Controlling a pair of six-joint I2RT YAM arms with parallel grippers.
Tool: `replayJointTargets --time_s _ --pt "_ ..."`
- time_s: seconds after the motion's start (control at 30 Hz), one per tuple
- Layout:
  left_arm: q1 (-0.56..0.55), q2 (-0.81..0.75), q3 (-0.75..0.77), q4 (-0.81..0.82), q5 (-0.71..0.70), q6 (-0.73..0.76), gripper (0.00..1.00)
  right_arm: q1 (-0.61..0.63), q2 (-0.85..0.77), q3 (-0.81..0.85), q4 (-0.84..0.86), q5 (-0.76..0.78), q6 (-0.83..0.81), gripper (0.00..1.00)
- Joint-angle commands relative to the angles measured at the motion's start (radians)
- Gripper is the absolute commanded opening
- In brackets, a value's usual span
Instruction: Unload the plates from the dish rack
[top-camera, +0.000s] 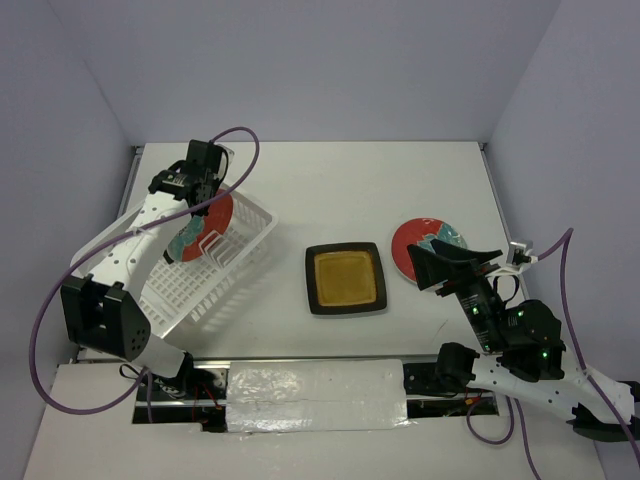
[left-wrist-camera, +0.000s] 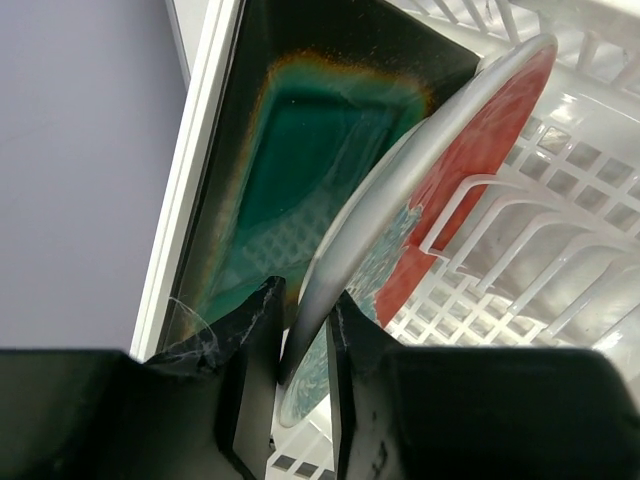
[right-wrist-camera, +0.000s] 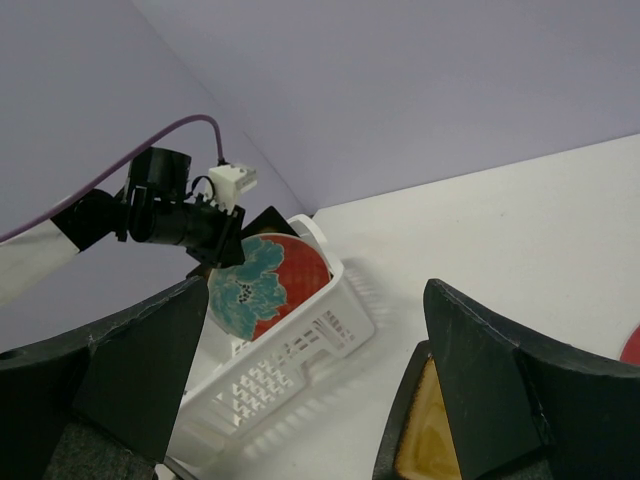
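The left arm reaches from its base at 7 o'clock up the table's (top-camera: 400, 180) left side, elbow bent. Its wrist is turned down over the far end of the rack (top-camera: 215, 280). The left gripper (top-camera: 203, 190) is closing on the top rim of a red plate (top-camera: 212, 222), one finger at each face.

The right arm lies folded low at 5 o'clock, forearm pointing up the table. The right gripper (top-camera: 452, 262) is spread wide and holds nothing. It sits over the near edge of the other red plate (top-camera: 425, 238), well clear of the plate.

The rack lies at 9 o'clock, skewed so that its long side runs from 7 toward 1. It holds the red plate on edge among the prongs, and a teal plate (left-wrist-camera: 310, 150) just behind it.

The yellow plate (top-camera: 346, 278) lies flat at the table's centre. The other red plate lies flat at 3 o'clock from it, apart from it.

Only the left wrist view shows the teal plate clearly. It leans against the rack's wall, with the red plate's pale back tilted toward it. That view also shows the fingers (left-wrist-camera: 255, 330) still closing around the rim.

The right wrist view looks between its own wide-set fingers (right-wrist-camera: 140, 370) across the table. There the red plate's mottled teal face (right-wrist-camera: 262, 285) shows at the left gripper, and a corner of the yellow plate at 5 o'clock.
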Motion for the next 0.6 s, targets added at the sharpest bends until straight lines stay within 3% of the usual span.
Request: replayJointTargets --time_s 0.0,0.13,0.23,0.27,0.37,0.57 --pt "0.002 0.017 0.005 -0.002 -0.024 -0.01 0.34 0.001 0.006 0.0 0.021 0.008 -0.005 0.95" --pt "0.002 0.026 0.007 -0.008 -0.03 -0.018 0.3 0.001 -0.002 -0.003 0.023 0.008 -0.005 0.95" --pt "0.002 0.038 0.022 -0.017 -0.041 -0.023 0.18 0.001 -0.005 -0.003 0.023 0.008 -0.005 0.95" --pt "0.002 0.043 0.029 -0.034 -0.048 -0.032 0.1 -0.001 -0.006 -0.003 0.023 0.006 -0.005 0.95" --pt "0.004 0.03 0.054 -0.046 -0.071 -0.038 0.0 0.001 -0.005 -0.002 0.023 0.006 -0.004 0.95" --pt "0.002 -0.026 0.106 -0.037 -0.103 -0.041 0.0 0.001 0.0 -0.003 0.026 0.006 -0.007 0.95"
